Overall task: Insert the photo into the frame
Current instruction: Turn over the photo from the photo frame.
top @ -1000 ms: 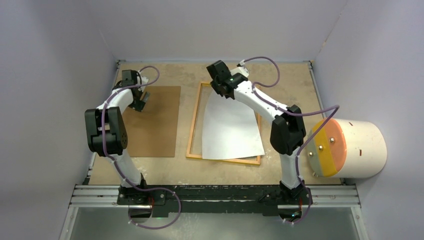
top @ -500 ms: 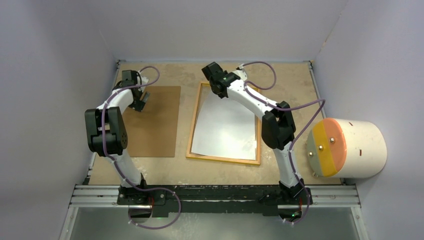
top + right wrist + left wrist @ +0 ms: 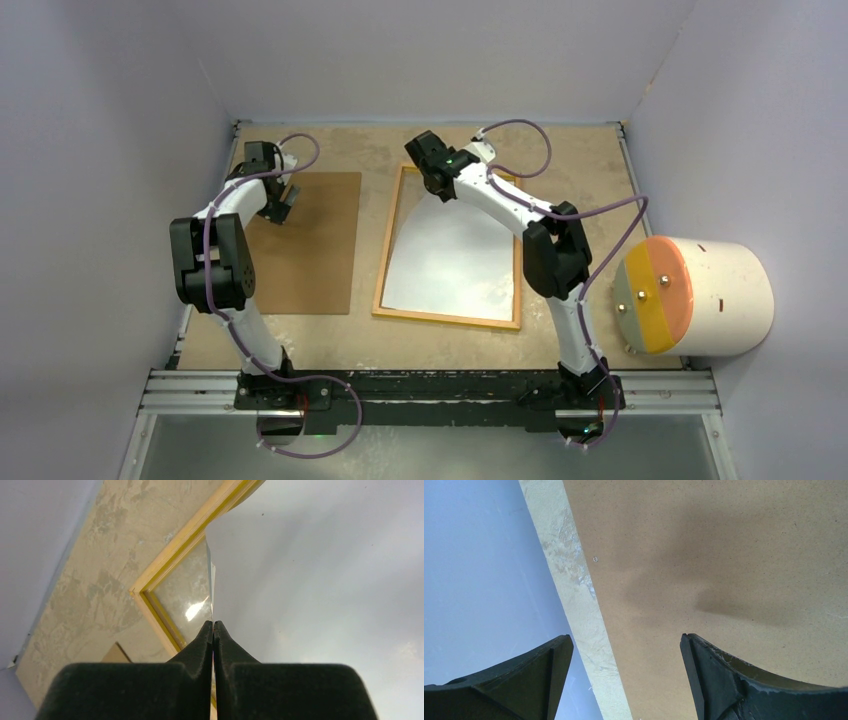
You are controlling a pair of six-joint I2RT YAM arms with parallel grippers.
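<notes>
The mottled tan table [image 3: 560, 160] bears the frame [image 3: 445, 318], a thin wooden rectangle with a yellow inner edge, lying flat. The photo [image 3: 450, 260] sits within it, white side up, its far edge lifted off the glossy pane. A flat brown backing board [image 3: 310, 260] lies to the left. The right gripper [image 3: 213, 625], arm stretched forward, pinches the photo's far edge. The left gripper [image 3: 626, 645] hovers near the board's far left corner, jaws wide and empty.

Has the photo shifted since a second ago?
Yes. The photo, pinched in the right gripper, went left. Its near right corner overhung the frame before; now its near edge sits within the rails.
</notes>
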